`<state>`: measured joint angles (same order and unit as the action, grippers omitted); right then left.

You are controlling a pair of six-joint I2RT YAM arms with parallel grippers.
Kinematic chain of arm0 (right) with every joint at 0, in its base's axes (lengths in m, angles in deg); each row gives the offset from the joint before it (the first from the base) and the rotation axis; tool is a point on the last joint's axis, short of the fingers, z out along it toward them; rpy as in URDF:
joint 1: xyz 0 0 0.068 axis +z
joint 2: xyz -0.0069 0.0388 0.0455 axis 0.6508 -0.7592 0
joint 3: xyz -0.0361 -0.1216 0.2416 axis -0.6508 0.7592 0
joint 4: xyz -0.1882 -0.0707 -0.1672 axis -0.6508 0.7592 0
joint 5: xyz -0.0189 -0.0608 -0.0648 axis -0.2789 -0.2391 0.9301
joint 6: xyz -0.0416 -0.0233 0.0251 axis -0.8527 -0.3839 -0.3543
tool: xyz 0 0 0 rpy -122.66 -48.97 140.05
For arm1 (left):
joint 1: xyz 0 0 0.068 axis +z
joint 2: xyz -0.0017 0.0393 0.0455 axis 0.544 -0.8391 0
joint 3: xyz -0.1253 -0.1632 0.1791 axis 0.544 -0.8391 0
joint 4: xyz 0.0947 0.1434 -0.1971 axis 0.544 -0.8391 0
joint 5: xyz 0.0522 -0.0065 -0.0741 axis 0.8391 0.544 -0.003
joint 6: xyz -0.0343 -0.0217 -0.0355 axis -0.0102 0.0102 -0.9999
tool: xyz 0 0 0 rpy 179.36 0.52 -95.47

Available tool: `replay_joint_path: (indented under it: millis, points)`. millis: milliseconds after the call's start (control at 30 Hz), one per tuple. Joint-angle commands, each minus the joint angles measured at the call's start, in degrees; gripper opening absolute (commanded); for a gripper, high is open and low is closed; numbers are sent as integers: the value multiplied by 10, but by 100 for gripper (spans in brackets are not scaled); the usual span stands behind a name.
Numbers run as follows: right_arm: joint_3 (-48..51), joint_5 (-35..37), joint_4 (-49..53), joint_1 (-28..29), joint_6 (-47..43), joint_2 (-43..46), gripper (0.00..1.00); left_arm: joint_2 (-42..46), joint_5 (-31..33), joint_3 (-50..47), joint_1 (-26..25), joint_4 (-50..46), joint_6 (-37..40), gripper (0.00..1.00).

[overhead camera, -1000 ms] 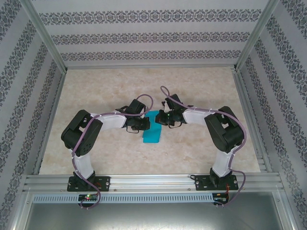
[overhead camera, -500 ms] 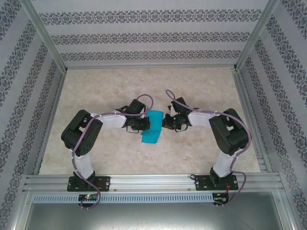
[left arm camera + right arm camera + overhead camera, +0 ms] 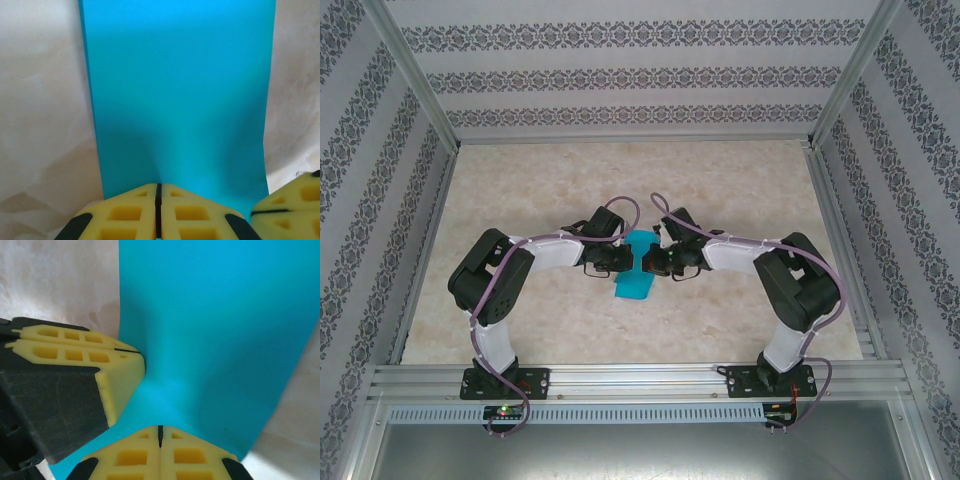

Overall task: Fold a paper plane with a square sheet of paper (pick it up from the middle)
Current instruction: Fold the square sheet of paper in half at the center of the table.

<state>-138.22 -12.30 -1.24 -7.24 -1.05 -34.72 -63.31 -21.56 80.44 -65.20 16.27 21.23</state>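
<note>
The turquoise sheet of paper [image 3: 633, 286] lies as a long strip, bent halfway along, in the middle of the table. Both grippers meet tip to tip over its middle. My left gripper [image 3: 627, 261] is shut, its yellow tips [image 3: 159, 186] at a small ridge of paper [image 3: 175, 90] that rises into the seam. My right gripper [image 3: 646, 263] is shut too, its tips [image 3: 160, 428] resting on the paper [image 3: 215, 325], which buckles slightly between the two grippers. The left fingers [image 3: 117, 367] show at the left of the right wrist view, and a right fingertip [image 3: 287, 200] shows at the lower right of the left wrist view.
The table [image 3: 520, 190] is a pale marbled surface fenced by aluminium rails [image 3: 630, 380] and patterned walls [image 3: 630, 75]. Both arm bases sit at the near edge. Open tabletop lies behind and to either side of the paper.
My right gripper has swung left from beside the paper until its tips meet the left gripper over the strip. The left arm and the paper have hardly moved.
</note>
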Motion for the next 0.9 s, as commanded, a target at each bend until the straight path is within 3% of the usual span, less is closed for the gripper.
replay_joint_path:
  millis: [0,300,867]
  points:
    - [-17,4,27,1,-17,-21,2,-44,46,-34,-1,-110,13,11]
    - [-6,-9,70,4,-50,-31,2,-47,48,-34,-1,-111,13,11]
    - [87,0,96,4,-65,50,2,-56,47,-17,-1,-122,20,11]
